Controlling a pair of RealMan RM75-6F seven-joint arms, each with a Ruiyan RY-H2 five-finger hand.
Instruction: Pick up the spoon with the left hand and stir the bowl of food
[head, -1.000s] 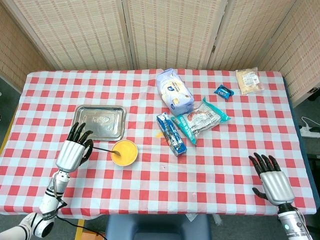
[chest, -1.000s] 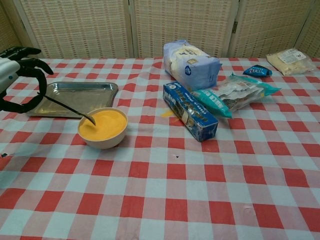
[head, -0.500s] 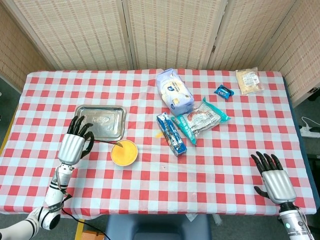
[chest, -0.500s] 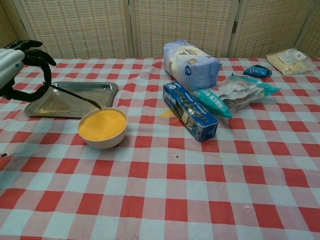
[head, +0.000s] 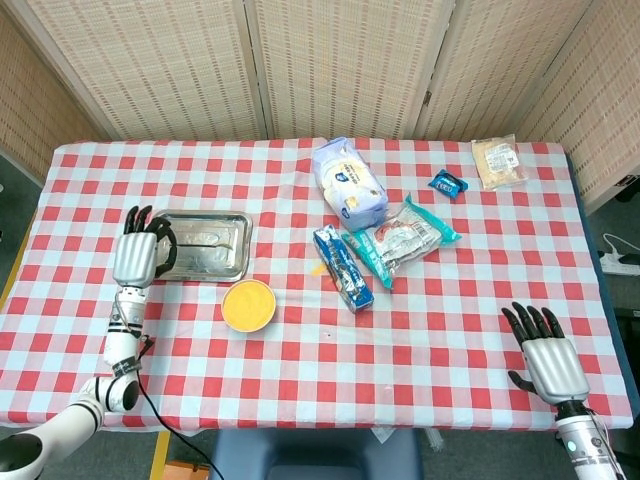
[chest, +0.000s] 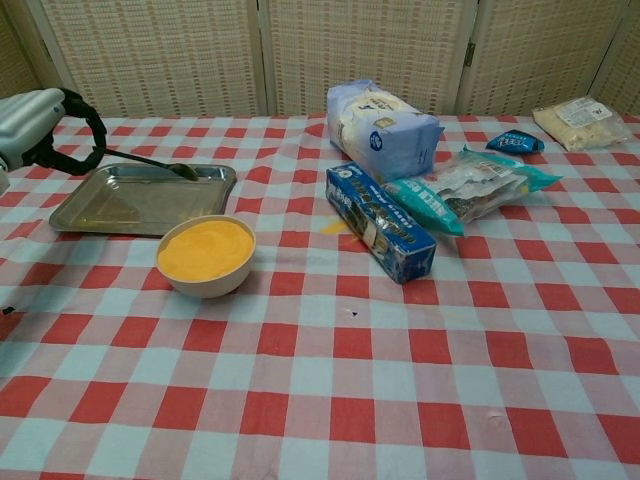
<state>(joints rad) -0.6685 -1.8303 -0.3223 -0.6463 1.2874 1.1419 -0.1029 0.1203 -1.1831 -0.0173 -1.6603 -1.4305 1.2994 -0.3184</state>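
Observation:
My left hand (head: 138, 258) holds the thin dark spoon (chest: 150, 160) by its handle at the left end of the steel tray (head: 215, 255). In the chest view the hand (chest: 40, 125) keeps the spoon's tip low over the tray (chest: 120, 205), near its far right corner. The white bowl of yellow food (head: 248, 305) stands just in front of the tray, to the right of the hand, with nothing in it but the food (chest: 205, 250). My right hand (head: 548, 362) lies open near the table's front right edge, far from the bowl.
A blue-and-white bag (head: 348, 180), a blue box (head: 343, 268) and a teal packet (head: 405, 238) lie at the table's middle. A small blue packet (head: 447, 183) and a beige packet (head: 498, 162) sit at the back right. Wicker screens stand behind the table.
My left hand has lifted the spoon out of the bowl and carried it back and to the left, over the tray. The right hand has barely moved.

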